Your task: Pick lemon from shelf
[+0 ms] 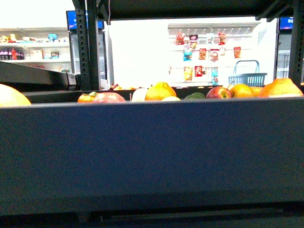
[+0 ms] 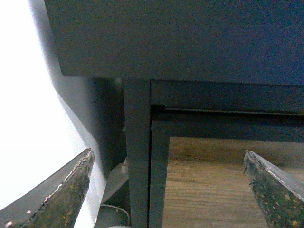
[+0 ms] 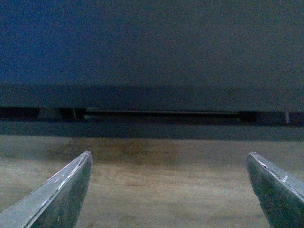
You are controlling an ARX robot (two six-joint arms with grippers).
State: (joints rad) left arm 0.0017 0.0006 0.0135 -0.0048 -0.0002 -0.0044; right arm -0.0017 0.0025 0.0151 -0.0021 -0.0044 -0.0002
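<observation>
Lemon: the lemon [image 1: 160, 90] sits on the shelf tier, about mid-width, just behind the front rim. Only a small pale-yellow sliver of its top shows above the rim.
Neighbours: an orange is close on its left and a green fruit [image 1: 194, 95] on its right. A red apple [image 1: 219, 92] and an orange [image 1: 242, 90] lie further right.
Shelf: the shelf [image 1: 152, 152] has a tall dark front rim that fills the near view, and a black upright [image 1: 90, 42] rises to the far left.
Left jaws: spread wide and holding nothing. They sit low, facing the underside of the tier and a wood-grain panel [image 2: 213, 190].
Right jaws: also spread wide and empty, and also below the rim, facing the wood-grain panel.
Risk, collision: both arms look to be under the tier, so a straight rise or reach would likely strike the rim.
Risk, wrong fruit: other yellow-orange fruit lie along the tier, and with so little showing one could be mistaken for the lemon.
Risk, crowding: wide jaws coming down among packed fruit may nudge the neighbours or set the lemon rolling.
Risk, sight: the rim hides most of the lemon, so the depth of the grasp is a guess.
</observation>
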